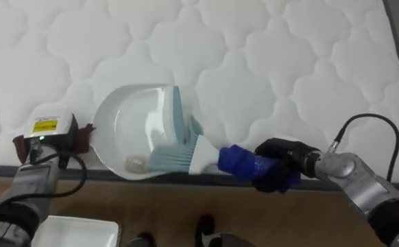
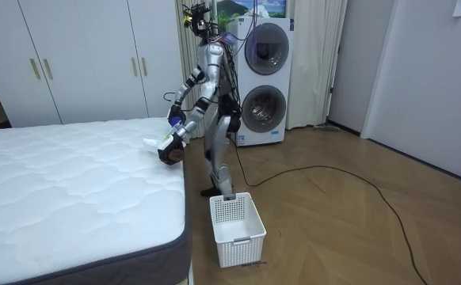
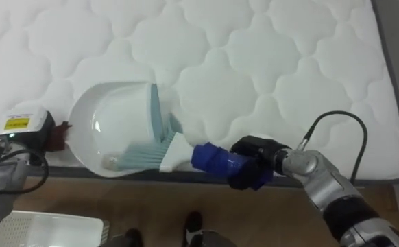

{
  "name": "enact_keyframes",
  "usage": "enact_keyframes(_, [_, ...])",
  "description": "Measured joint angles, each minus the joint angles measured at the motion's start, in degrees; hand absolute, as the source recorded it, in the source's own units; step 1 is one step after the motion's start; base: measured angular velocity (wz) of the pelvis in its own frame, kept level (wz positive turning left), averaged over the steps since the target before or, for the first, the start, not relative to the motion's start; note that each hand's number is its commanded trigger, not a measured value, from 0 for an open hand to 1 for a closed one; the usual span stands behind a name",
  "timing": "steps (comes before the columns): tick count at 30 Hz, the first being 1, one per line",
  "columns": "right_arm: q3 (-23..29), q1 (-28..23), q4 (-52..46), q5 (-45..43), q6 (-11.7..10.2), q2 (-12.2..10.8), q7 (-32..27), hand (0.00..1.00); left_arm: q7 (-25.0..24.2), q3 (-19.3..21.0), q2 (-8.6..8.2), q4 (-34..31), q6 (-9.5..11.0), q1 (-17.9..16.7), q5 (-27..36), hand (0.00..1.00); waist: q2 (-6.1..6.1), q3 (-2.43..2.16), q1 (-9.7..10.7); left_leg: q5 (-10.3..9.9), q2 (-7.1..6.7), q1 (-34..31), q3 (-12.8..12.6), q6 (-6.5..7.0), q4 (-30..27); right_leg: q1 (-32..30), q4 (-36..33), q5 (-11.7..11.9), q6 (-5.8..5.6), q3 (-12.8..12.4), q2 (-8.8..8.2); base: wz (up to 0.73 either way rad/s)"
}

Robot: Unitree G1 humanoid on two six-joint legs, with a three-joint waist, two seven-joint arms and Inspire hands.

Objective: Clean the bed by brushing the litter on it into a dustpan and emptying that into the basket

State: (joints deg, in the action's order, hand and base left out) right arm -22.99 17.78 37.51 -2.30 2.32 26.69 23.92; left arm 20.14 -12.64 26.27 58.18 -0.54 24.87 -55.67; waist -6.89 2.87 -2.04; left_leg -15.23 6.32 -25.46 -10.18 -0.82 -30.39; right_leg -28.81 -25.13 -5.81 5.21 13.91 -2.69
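A white dustpan (image 1: 127,127) lies on the white quilted mattress (image 1: 254,62), its side rim at the mattress's near edge. My left hand (image 1: 52,137) is at the pan's left side, curled on its handle. A brush with pale blue bristles (image 1: 175,154) and a blue handle (image 1: 240,163) has its bristles inside the pan. My right hand (image 1: 282,171) is shut on that blue handle, just over the bed's edge. A small pale scrap (image 1: 136,163) sits in the pan beside the bristles. In the room view I stand at the bed's side, both hands at the dustpan (image 2: 161,144).
A white slotted basket (image 2: 237,228) stands on the wooden floor by my feet, also seen as a white rim (image 1: 83,230). The mattress has a grey side band (image 1: 186,176). Behind me are stacked washing machines (image 2: 262,79) and white wardrobes (image 2: 88,59).
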Motion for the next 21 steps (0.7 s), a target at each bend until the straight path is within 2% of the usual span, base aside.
enact_keyframes(3, [4.7,-3.8,-2.3,1.1,-0.1,0.7,0.0,1.0,2.7,3.9,-0.05,-7.0,0.6,-5.8,0.5,1.0,0.04,-0.53,0.1,0.1,-0.1,3.7,-0.2,-0.03,2.3,3.7,1.9,0.2,-0.3,0.1,0.29,-0.02])
enact_keyframes(4, [6.9,-5.7,-3.1,3.6,-0.2,0.8,0.0,1.0,3.6,4.8,-0.08,-9.0,0.8,-8.9,2.0,1.0,0.19,-1.18,0.1,0.2,-0.18,5.6,-0.6,-0.06,3.6,5.4,2.8,0.3,-0.47,-0.1,0.47,-0.06])
enact_keyframes(5, [9.0,-7.4,-4.2,6.0,-0.3,0.9,-0.1,1.0,4.0,5.9,-0.2,-10.6,0.9,-11.5,2.2,1.0,0.33,-1.46,0.1,0.2,-0.24,7.6,-0.8,-0.13,4.8,7.1,3.7,0.2,-0.65,-0.2,0.61,-0.05])
enact_keyframes(6, [10.1,-8.4,-5.1,6.9,-0.3,1.0,-0.2,1.0,4.1,6.4,-0.22,-11.5,0.9,-12.8,2.2,1.0,0.37,-1.56,0.2,0.3,-0.35,8.6,-0.8,-0.17,5.4,8.0,4.1,0.2,-0.74,-0.2,0.64,0.0])
enact_keyframes(8, [14.5,-11.9,-8.9,9.5,-0.4,0.9,-0.3,1.0,4.2,8.7,-1.01,-14.7,0.8,-17.5,2.2,1.0,0.73,-2.0,0.3,0.8,-0.96,12.2,-0.4,-0.21,8.1,11.3,5.6,-0.2,-1.26,-0.1,0.61,0.08])
enact_keyframes(9, [15.5,-12.3,-9.3,10.0,-0.5,0.8,-0.3,1.0,4.2,9.1,-1.28,-15.5,0.8,-18.5,2.2,1.0,0.88,-2.11,0.3,0.8,-1.08,13.0,-0.3,-0.2,8.8,12.0,5.9,-0.2,-1.39,0.0,0.55,0.15])
enact_keyframes(11, [18.8,-12.6,-10.0,11.6,-0.5,0.8,-0.5,1.0,4.2,10.4,-2.27,-20.1,0.8,-22.4,2.1,1.0,1.85,-2.62,0.4,0.9,-1.21,14.6,0.6,-0.18,8.8,14.4,7.3,-0.4,-1.83,0.5,0.69,0.2])
enact_keyframes(13, [21.6,-14.3,-12.3,11.8,-0.5,0.7,-1.8,1.0,4.2,11.9,-2.87,-24.6,0.8,-25.6,2.3,1.0,2.42,-2.89,0.2,0.9,-1.4,16.8,1.0,-0.17,9.9,16.6,7.8,-0.8,-2.26,0.4,0.73,0.15])
enact_keyframes(14, [22.7,-15.3,-14.2,12.2,-0.5,0.6,-2.8,0.7,4.2,12.8,-3.13,-27.3,0.8,-28.1,3.1,1.0,2.91,-3.11,0.1,0.9,-1.61,18.8,1.0,-0.17,11.1,18.3,8.4,-1.1,-2.5,0.3,0.75,0.04])
enact_keyframes(15, [23.1,-15.6,-15.0,12.7,-0.5,0.6,-3.5,0.0,4.2,13.0,-3.28,-28.3,0.7,-29.0,3.6,1.0,3.18,-3.23,0.2,0.9,-1.69,19.6,1.2,-0.17,11.5,19.1,8.6,-1.2,-2.61,0.3,0.71,0.05])
enact_keyframes(16, [23.6,-15.6,-15.8,14.0,-0.5,0.5,-4.7,0.0,4.2,13.1,-3.63,-29.4,0.4,-30.1,4.4,1.0,3.69,-3.23,0.2,0.9,-2.01,21.1,1.3,-0.09,12.1,20.3,8.6,-1.6,-2.89,0.4,0.48,0.09])
enact_keyframes(17, [24.2,-15.8,-16.7,14.0,-0.5,0.3,-6.0,0.0,4.1,13.2,-4.5,-29.8,0.0,-30.6,4.5,1.0,4.14,-3.43,0.3,1.0,-2.29,22.2,1.5,0.05,13.0,21.1,8.6,-2.0,-3.2,0.6,0.19,0.11])
enact_keyframes(19, [24.9,-16.8,-18.8,15.4,-0.5,0.0,-8.0,0.0,3.8,13.7,-6.13,-31.4,-0.4,-31.6,4.5,1.0,4.34,-3.49,0.3,1.4,-2.97,23.5,1.8,0.33,14.3,22.4,8.8,-2.3,-3.66,0.8,-0.23,0.15])
enact_keyframes(21, [26.7,-17.2,-20.1,16.3,-0.5,-1.7,-10.4,0.0,2.6,14.5,-8.0,-32.2,-0.6,-32.4,4.8,1.0,4.5,-3.44,0.2,1.5,-3.12,25.4,2.3,0.39,15.2,24.5,9.8,-2.4,-4.0,1.2,-0.28,0.15])
